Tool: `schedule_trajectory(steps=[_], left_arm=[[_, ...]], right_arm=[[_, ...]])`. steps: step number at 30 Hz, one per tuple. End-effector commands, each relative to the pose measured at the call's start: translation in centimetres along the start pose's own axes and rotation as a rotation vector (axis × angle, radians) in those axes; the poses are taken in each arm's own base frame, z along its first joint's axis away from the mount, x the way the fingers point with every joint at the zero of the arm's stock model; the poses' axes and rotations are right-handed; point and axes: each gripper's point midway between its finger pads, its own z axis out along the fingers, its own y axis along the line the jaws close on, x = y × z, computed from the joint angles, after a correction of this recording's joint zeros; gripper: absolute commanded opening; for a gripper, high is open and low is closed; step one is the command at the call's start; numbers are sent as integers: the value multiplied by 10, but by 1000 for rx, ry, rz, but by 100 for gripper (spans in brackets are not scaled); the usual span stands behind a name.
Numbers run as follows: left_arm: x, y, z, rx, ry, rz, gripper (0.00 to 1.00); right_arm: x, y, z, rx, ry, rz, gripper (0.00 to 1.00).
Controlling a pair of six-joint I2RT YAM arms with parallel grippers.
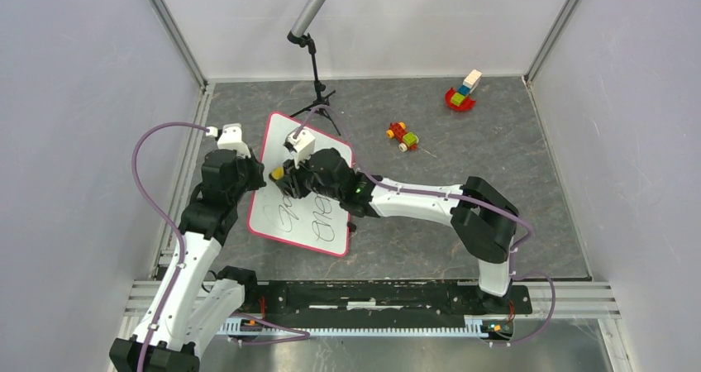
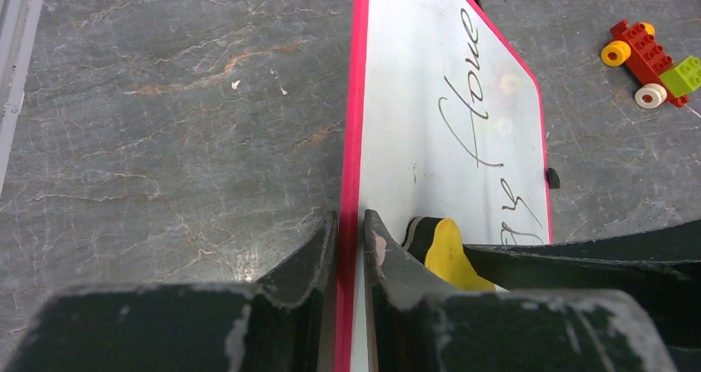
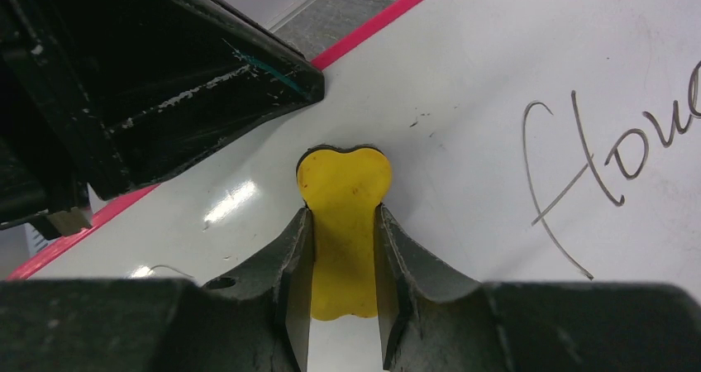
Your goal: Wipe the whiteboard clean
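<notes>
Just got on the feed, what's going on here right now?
The left gripper is shut on the pink rim of the whiteboard, holding the board by the edge nearest the left arm. The right gripper is shut on a yellow eraser, which looks to be pressed to the white surface close to that same edge. Black handwriting covers much of the board, so the erasing is not done.

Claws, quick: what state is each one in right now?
Left claw: closed on the pink rim of the whiteboard.
Right claw: closed, holding the yellow eraser.
</notes>
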Motion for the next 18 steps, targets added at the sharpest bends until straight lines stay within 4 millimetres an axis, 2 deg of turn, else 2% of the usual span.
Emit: schedule_trajectory(steps=[1,6,8,9,11,13,18], left_arm=[[12,-18,1,84,48,-31,2],[13,-15,1,67,39,-31,2],[13,-15,1,67,41,-28,2],[14,-15,2,66,43,-28,2],[14,-15,2,68,43,-28,2],[15,-15,2,67,47,-32,2],[20,-16,-3,72,77,-47,2]], right_arm=[[47,1,0,-46,119,14,0],[86,-67,-34,86,154,89,0],[96,-83,-42,144,181,78,0],[97,-84,-43,152,188,66,0],[97,-70,-40,120,191,54,0],[92,-47,-32,65,190,34,0],[61,27,-13,-72,148,-47,0]])
